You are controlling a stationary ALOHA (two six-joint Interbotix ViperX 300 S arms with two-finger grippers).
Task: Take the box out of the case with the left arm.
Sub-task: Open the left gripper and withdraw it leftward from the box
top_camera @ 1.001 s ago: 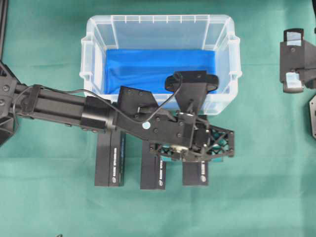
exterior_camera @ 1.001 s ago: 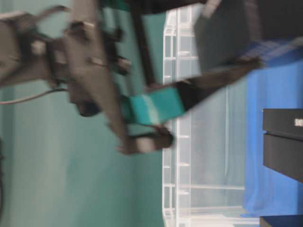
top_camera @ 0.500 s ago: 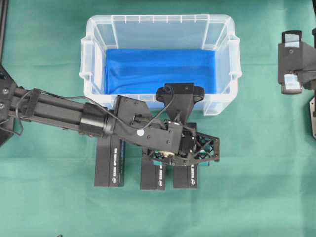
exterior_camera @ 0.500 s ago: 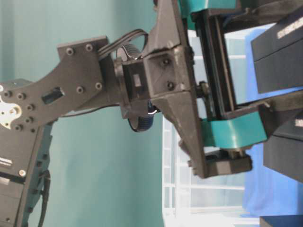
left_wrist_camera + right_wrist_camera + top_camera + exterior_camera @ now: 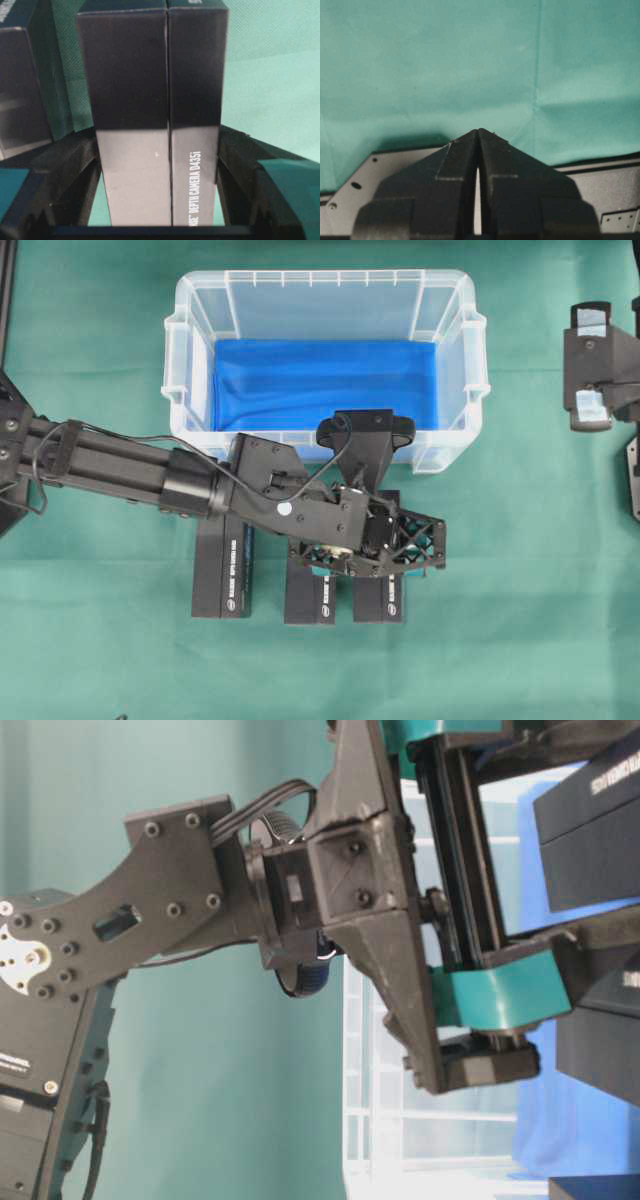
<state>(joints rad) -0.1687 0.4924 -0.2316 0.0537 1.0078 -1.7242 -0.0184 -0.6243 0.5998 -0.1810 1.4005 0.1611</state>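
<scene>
The clear case (image 5: 325,280) with blue lining (image 5: 325,380) stands at the back; no box shows inside it. My left gripper (image 5: 375,558) is in front of the case, over the green cloth, shut on a black box (image 5: 378,602) lettered "DEPTH CAMERA D435i". In the left wrist view the box (image 5: 150,90) fills the space between both fingers of the gripper (image 5: 157,150), which touch its sides. The table-level view shows a black fingertip against the box (image 5: 590,830). My right gripper (image 5: 592,420) is shut and empty at the far right; the right wrist view shows it (image 5: 478,132) above bare cloth.
Two more black boxes lie on the cloth left of the held one: one close beside it (image 5: 309,600), one further left (image 5: 221,575). The nearer also shows in the left wrist view (image 5: 25,85). The case wall (image 5: 365,1120) is just behind the gripper.
Over the last second my left gripper moved down with the box, bringing it down beside the other two. In the last half second it barely moved. The right arm stayed still.
</scene>
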